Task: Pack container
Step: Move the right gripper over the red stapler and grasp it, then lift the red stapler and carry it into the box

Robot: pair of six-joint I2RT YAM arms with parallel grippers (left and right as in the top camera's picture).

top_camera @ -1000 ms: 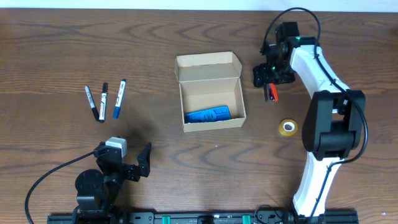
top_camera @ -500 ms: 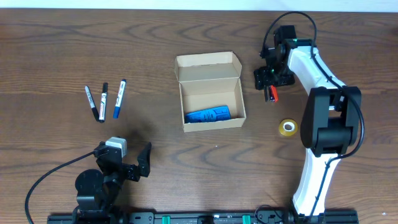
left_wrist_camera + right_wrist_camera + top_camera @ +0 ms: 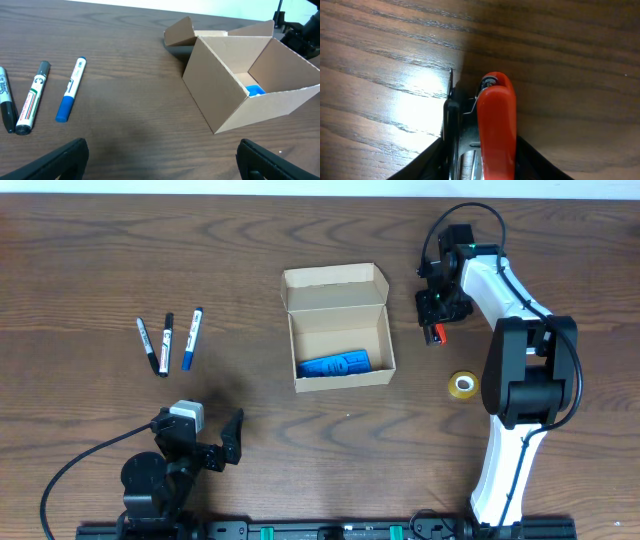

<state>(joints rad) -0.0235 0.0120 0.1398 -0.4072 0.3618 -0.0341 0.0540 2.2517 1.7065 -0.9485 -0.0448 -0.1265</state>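
The left claw (image 3: 197,438) is raised at the near edge, wide open. The open box (image 3: 338,332) stands mid-table. Beyond it, the right arm reaches down, the right claw (image 3: 434,320) pinching a red stapler (image 3: 496,125) on the table.

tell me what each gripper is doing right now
left gripper: open, holding nothing
right gripper: fingers closed on the red stapler

Container (image 3: 338,330): centre of the surface (image 3: 300,240), lid flap toward frame top.
Inside: one flat item (image 3: 334,365) against the lower wall.
Markers (image 3: 166,342): three side by side, well left of the container.
Stapler (image 3: 436,332): near the container's right.
Tape roll (image 3: 462,384): below the stapler.
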